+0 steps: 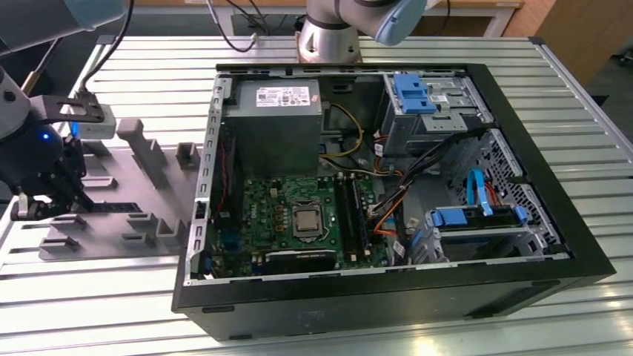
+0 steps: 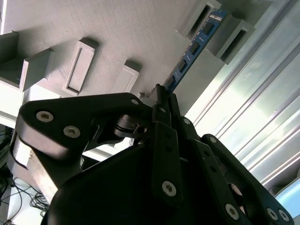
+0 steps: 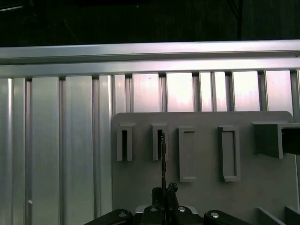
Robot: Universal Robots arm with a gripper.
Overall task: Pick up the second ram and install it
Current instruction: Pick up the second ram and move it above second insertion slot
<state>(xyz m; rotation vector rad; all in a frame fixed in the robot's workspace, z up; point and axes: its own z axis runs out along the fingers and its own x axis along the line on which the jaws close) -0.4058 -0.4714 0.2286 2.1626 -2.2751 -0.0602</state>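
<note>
1. Gripper (image 2: 161, 101) jaws are seen drawn together onto the near end of the second ram (image 2: 192, 47), which is pinched between them in the second wrist view.
2. From the fingertips the blue stick with its row of dark chips is carried straight outward. Its far end is free above raised slotted blocks (image 2: 224, 29).
3. In the first wrist view the same stick (image 3: 162, 161) is seen edge-on as a thin dark line. It runs from the gripper (image 3: 164, 191) toward one of a row of upright slotted holders (image 3: 159, 141).
4. Directly beneath the gripper a grey fixture plate (image 2: 117, 33) is spread, and the holders are set on it. The stick is lifted clear of its holder.
5. Under and beyond the plate, a ribbed aluminium table (image 3: 56, 140) is laid out.
6. In the exterior view the gripper (image 1: 44, 202) is lowered over that plate (image 1: 109, 170).
7. Well apart from the gripper, across the table toward the exterior view's right, an open computer case (image 1: 396, 297) is laid on its side.
8. Inside the case a green motherboard (image 1: 267, 200) is exposed, with a grey power supply (image 1: 272, 126) on the side farther from the camera.
</note>
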